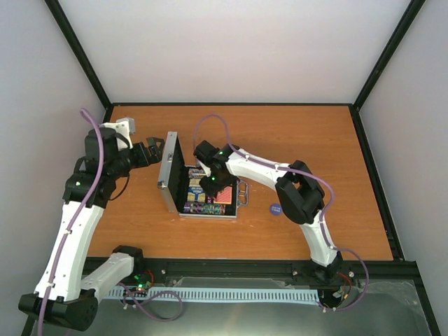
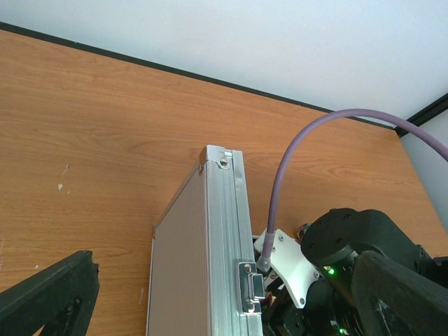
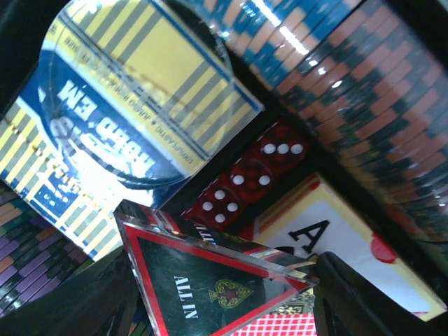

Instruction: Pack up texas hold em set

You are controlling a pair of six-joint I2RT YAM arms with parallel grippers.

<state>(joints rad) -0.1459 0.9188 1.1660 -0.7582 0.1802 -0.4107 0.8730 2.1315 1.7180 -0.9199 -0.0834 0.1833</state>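
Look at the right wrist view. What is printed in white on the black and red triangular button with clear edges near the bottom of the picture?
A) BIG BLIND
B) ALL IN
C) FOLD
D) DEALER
B: the black and red triangular button carries the white words ALL IN along its side, next to a small gold emblem.

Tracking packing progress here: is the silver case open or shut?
Open: the lid stands upright, leaving the chips and cards inside exposed.
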